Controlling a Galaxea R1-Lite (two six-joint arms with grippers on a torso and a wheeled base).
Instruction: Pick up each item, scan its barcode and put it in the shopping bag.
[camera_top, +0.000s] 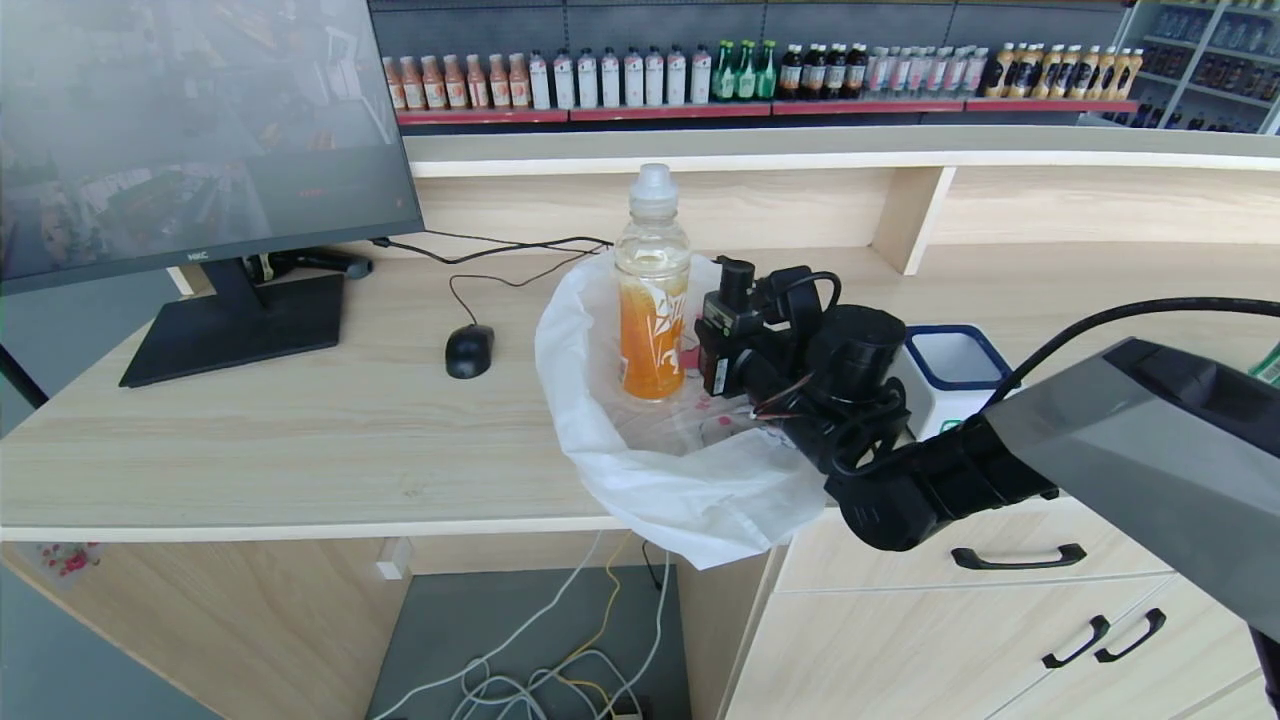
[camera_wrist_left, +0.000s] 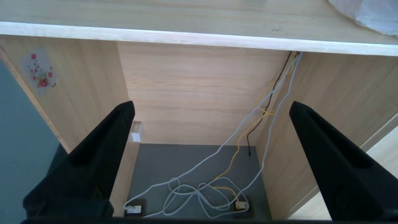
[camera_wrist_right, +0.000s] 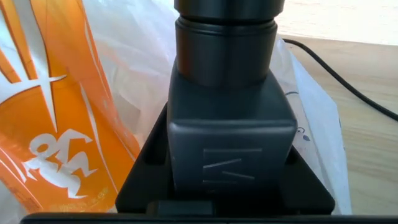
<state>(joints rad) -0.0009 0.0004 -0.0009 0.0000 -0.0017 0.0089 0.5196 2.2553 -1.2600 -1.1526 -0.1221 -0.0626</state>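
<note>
A clear bottle of orange drink (camera_top: 653, 290) with a white cap stands upright inside the white shopping bag (camera_top: 680, 490), which sits on the counter's front edge. My right gripper (camera_top: 728, 345) is over the bag's opening, just right of the bottle. It is shut on a black boxy item (camera_wrist_right: 230, 149) with a round neck. In the right wrist view the bottle's orange label (camera_wrist_right: 50, 124) is close beside that item, with bag plastic (camera_wrist_right: 311, 118) behind. My left gripper (camera_wrist_left: 211, 162) hangs open below the counter, facing the knee space and its cables.
A monitor (camera_top: 200, 130) on a black stand fills the counter's left, with a mouse (camera_top: 469, 350) and cables beside it. A white container with a blue rim (camera_top: 955, 365) stands right of the bag. A raised wooden ledge runs behind; drawers are below right.
</note>
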